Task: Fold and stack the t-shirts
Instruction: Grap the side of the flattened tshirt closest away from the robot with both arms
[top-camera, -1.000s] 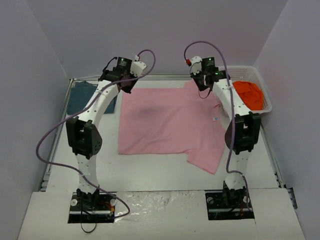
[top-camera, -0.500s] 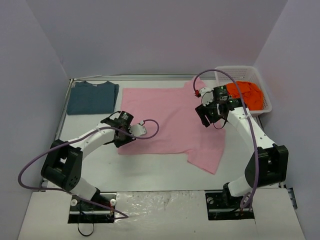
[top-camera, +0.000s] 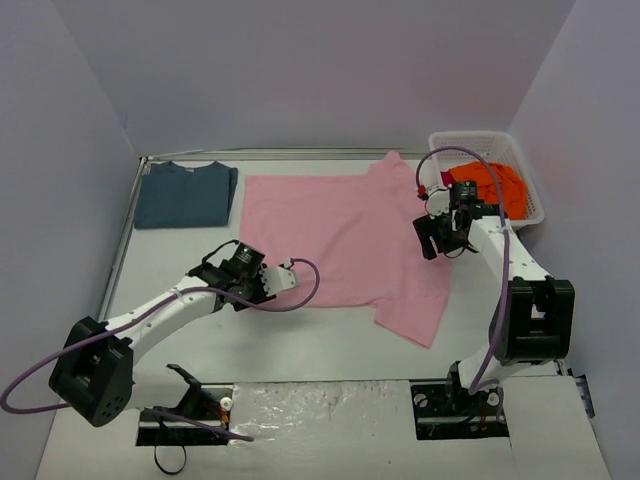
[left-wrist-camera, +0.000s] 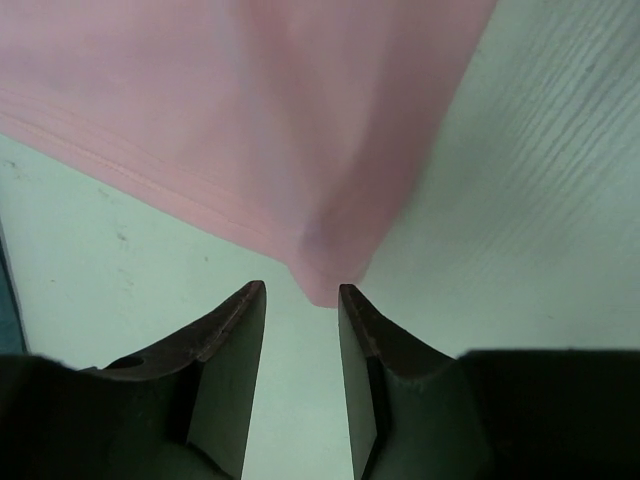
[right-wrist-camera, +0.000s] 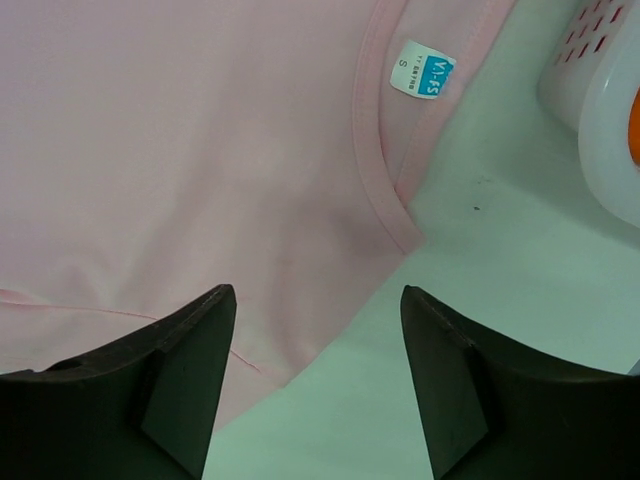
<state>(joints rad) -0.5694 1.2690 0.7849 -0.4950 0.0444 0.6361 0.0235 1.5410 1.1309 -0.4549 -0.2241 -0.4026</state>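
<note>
The light pink t-shirt (top-camera: 330, 235) (left-wrist-camera: 250, 120) (right-wrist-camera: 180, 150) lies spread flat in the middle of the table, collar to the right. My left gripper (top-camera: 246, 288) (left-wrist-camera: 300, 287) is low at its near left corner. Its jaws stand a little apart, with the corner just ahead of the tips and nothing between them. My right gripper (top-camera: 436, 240) (right-wrist-camera: 318, 290) hovers open over the shirt's right edge by the collar and its size label (right-wrist-camera: 422, 68). The dark teal-blue t-shirt (top-camera: 185, 195) lies folded at the far left. The orange t-shirt (top-camera: 492, 185) sits in the basket.
A white mesh basket (top-camera: 523, 170) (right-wrist-camera: 600, 110) stands at the far right corner, close to my right arm. Bare table (top-camera: 330, 350) runs along the near side between the shirt and the arm bases. Side walls close in left and right.
Both arms have drawn back from the shirt's far edge, the left to the near left corner, the right to the collar side. Both grippers have opened.
</note>
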